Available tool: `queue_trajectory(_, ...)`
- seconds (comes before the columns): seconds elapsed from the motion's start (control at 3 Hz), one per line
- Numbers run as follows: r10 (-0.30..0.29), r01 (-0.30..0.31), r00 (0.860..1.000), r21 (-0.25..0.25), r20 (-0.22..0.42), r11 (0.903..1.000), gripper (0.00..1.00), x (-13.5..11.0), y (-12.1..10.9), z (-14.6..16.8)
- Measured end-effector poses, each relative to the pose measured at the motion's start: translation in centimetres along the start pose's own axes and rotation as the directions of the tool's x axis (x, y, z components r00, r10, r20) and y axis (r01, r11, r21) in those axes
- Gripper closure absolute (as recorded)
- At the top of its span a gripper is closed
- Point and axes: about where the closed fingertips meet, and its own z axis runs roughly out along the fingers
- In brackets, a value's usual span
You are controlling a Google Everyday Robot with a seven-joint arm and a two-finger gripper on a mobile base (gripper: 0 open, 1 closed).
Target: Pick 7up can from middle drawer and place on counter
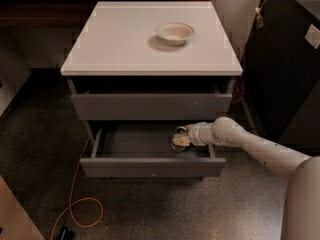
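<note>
Hand [180,139] sits inside the middle drawer [150,167], its hold unclear.

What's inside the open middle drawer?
Inside the grey box drawer, at its right side: the pincer of the white arm. Anything under or behind the pincer is covered.

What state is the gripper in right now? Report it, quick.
Gripper: reaching into the open middle drawer, near its right side. Open, closed or holding something cannot be told.
</note>
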Motion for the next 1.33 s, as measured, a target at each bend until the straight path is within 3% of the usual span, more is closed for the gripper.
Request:
queue_trajectory(0.33, -0.058, 0.062, 0.997, -0.081, 0.06, 0.9948, 1.0, -2.4, 4.1, -2.8)
queue_trajectory(0.67, -0.105, 0.117, 0.989, -0.123, 0.101, 0.9854, 1.0, -4.4, 6.3, -5.3)
queue_trajectory(1.0, -0.167, 0.184, 0.98, -0.168, 0.111, 0.9684, 1.0, -7.0, 7.5, -7.6)
queue_trajectory(1.33, -0.277, 0.297, 0.954, -0.242, 0.114, 0.9236, 1.0, -11.3, 9.7, -11.6)
